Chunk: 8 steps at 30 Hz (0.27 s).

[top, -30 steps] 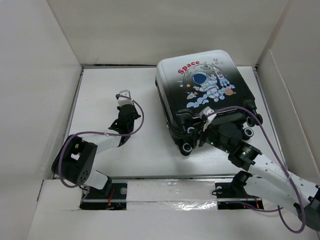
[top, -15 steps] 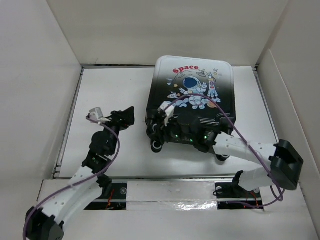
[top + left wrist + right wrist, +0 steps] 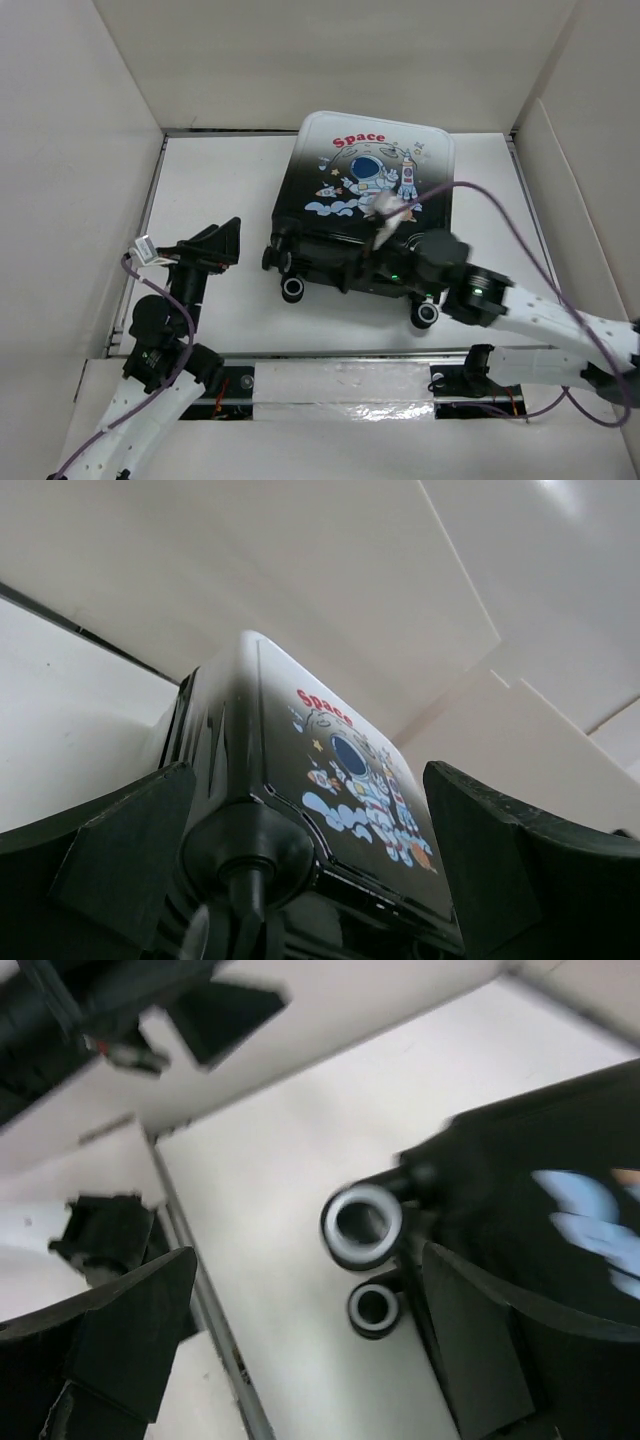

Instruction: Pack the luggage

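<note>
Fingers on both arms stand wide apart, and neither pair holds anything. The left gripper (image 3: pixel 220 247) hovers near the left edge of the worktop (image 3: pixel 200 180), aimed at the luggage (image 3: pixel 365 185) and clearly apart from it. The right gripper (image 3: pixel 310 1258) sits at the wheeled near end of the case; whether it touches the shell cannot be told.

One piece of luggage is in view. It is shut and lies flat, astronaut side up, around the middle of the worktop, with its top end close to the far edge and its body slightly skewed. Two white-ringed wheels (image 3: pixel 292 290) show at its near end in the top view. Two purple cables (image 3: pixel 510 215), one per arm, loop along the arms.
</note>
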Motion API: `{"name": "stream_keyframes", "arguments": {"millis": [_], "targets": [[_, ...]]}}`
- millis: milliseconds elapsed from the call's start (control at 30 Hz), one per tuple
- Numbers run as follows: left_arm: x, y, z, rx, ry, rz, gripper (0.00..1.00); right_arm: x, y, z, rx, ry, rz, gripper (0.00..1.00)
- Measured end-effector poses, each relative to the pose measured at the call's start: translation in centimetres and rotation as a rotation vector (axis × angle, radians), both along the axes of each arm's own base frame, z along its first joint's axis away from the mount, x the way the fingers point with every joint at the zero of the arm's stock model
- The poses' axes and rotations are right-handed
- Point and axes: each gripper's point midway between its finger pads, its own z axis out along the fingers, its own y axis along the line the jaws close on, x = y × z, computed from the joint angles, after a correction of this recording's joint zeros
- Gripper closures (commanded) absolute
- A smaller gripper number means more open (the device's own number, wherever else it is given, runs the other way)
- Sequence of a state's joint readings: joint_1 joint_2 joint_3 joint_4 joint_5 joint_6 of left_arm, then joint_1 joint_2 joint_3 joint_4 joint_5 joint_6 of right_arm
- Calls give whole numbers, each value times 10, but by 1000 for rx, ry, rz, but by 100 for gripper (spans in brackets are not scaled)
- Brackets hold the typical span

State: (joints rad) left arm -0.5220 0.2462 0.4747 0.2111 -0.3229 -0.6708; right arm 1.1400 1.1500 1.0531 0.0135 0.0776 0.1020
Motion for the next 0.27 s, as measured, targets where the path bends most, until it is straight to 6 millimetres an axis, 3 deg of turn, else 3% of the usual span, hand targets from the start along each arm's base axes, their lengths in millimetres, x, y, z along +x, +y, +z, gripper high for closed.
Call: {"name": "stream_keyframes", "arguments": {"millis": [67, 133, 200, 267], "targets": [[-5, 0, 1, 10, 6, -16, 1, 3, -49, 31, 88, -42, -109, 0], [-10, 0, 3, 18, 7, -28, 1, 12, -114, 54, 188, -80, -269, 0], [-15, 0, 6, 20, -6, -39, 1, 16, -172, 63, 279, -103, -423, 0], [-19, 0, 7, 24, -17, -52, 1, 14, -214, 66, 359, -122, -528, 0]]}}
